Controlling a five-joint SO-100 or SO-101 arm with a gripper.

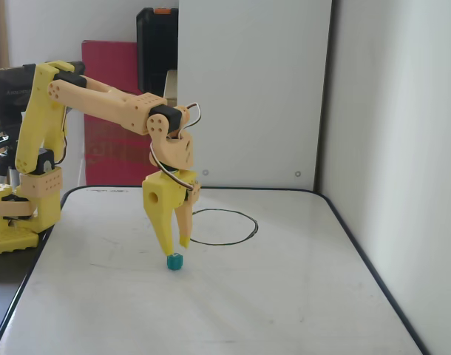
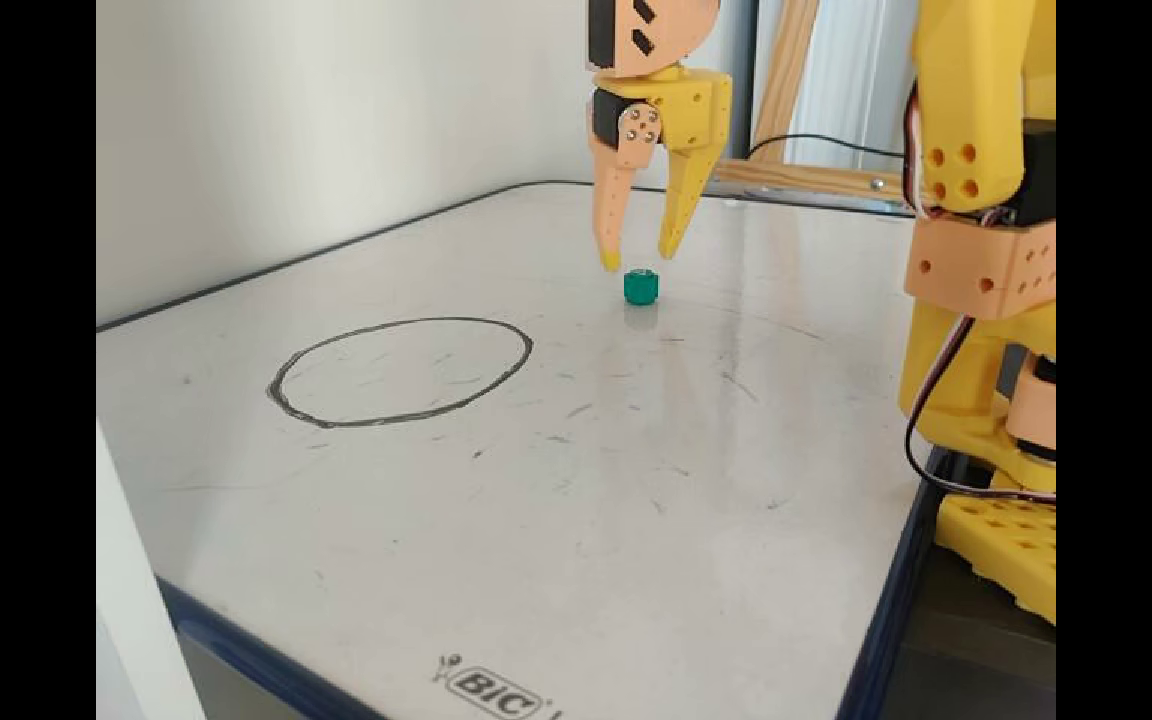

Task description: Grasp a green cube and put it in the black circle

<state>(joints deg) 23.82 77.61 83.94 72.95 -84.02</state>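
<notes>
The tiny teal-green cube [image 1: 174, 262] [image 2: 641, 286] rests on the white board, outside the black circle [image 1: 244, 235] [image 2: 281, 400]. The circle is a thin hand-drawn oval with a white inside and nothing in it. My gripper [image 1: 176, 248] [image 2: 640, 258] points straight down just above the cube. Its two fingers are apart and empty, their tips a little above the cube's top. In a fixed view [image 2: 641, 286] the cube sits below the gap between the tips. The circle lies to the right of the cube in one fixed view and to the left in the other.
The arm's yellow base [image 1: 22, 200] [image 2: 986, 300] stands at the board's edge. White walls [image 1: 403, 148] [image 2: 286, 120] border two sides of the board. A red and black object [image 1: 129, 89] stands behind the board. The board has a dark rim [image 2: 896, 600].
</notes>
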